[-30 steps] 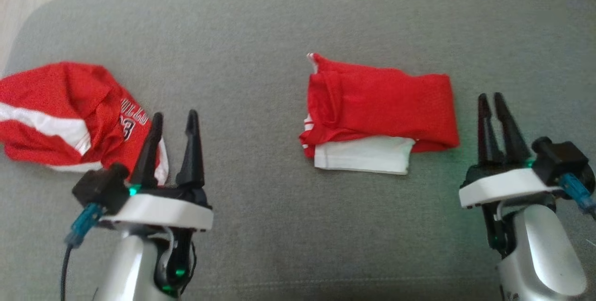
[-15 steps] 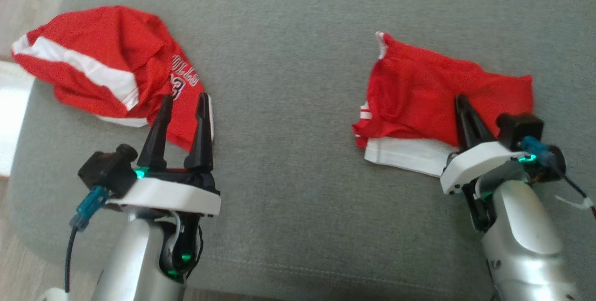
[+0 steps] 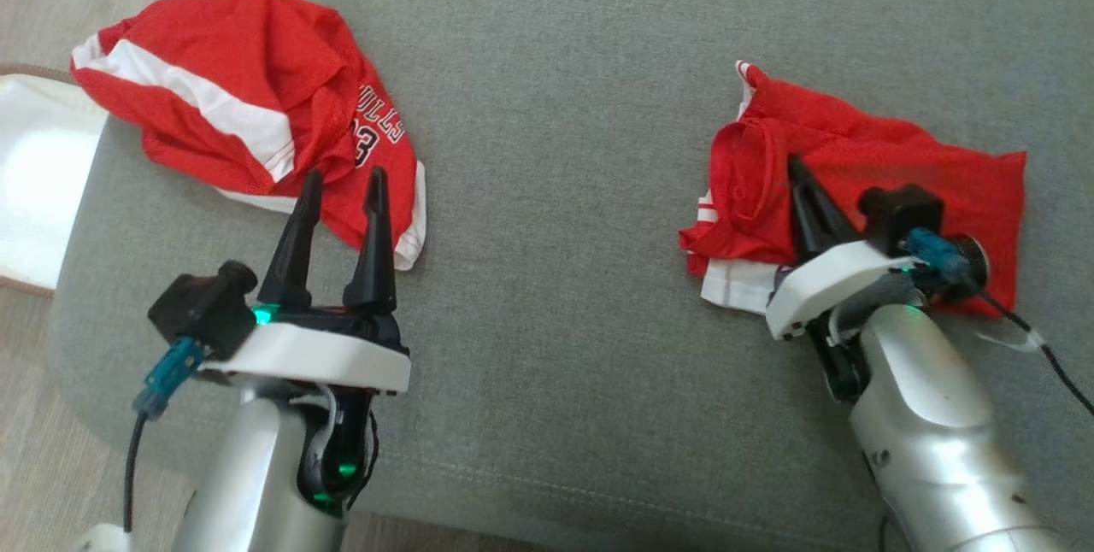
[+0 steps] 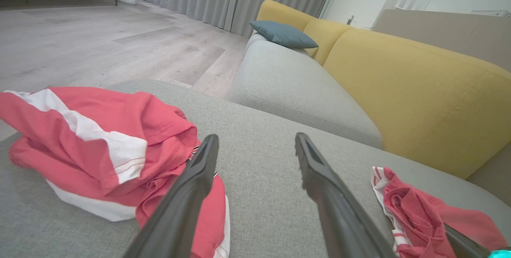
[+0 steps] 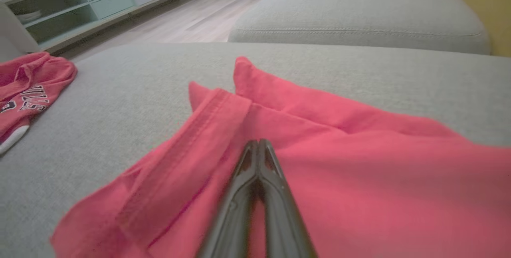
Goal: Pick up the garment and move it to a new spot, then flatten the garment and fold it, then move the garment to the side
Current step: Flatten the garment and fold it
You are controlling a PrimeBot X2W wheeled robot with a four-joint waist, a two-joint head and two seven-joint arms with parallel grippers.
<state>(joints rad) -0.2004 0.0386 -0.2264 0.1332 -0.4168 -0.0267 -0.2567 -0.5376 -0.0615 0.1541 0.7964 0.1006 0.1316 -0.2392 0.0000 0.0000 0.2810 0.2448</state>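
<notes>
Our right gripper (image 3: 796, 167) is closed tight, its 2 fingers lying on the folded red garment (image 3: 940, 184) at 3 o'clock on the grey cushion (image 3: 555, 108). We cannot tell whether cloth is pinched. Our left gripper (image 3: 344, 180) gapes wide beside the crumpled red jersey (image 3: 231, 82) at 10 o'clock.

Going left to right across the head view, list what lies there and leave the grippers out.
white thing at the left edge → crumpled red-and-white jersey → bare stretch of grey cushion → folded red garment
</notes>
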